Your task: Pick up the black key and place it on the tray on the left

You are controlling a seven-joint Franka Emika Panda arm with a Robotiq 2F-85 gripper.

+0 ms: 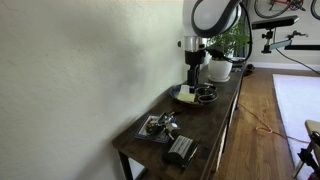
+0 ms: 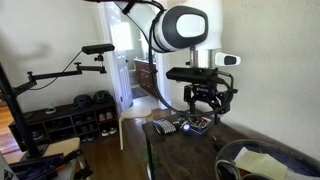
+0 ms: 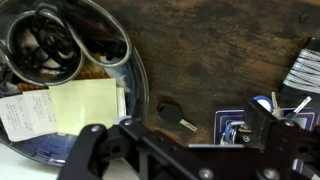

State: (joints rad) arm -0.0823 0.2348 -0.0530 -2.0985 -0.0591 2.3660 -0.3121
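Observation:
The black key [image 3: 167, 109], with a short metal blade, lies on the dark wooden table between the round dish and the tray in the wrist view. The tray [image 3: 226, 124] is a flat dark rectangle with a bluish rim and holds small metal items; it also shows in an exterior view [image 1: 149, 129]. My gripper [image 3: 176, 138] is open and empty, and its fingers straddle the area just above the key. In both exterior views the gripper [image 1: 194, 75] [image 2: 203, 107] hangs low over the table beside the dish. The key is too small to make out in the exterior views.
A round dark dish [image 3: 128, 92] [image 1: 186, 96] holds papers and coiled cables. A black ridged box [image 3: 304, 68] [image 1: 182, 150] sits past the tray. A white pot with a plant [image 1: 220, 69] stands at the far end. The table runs along a wall [image 1: 90, 70].

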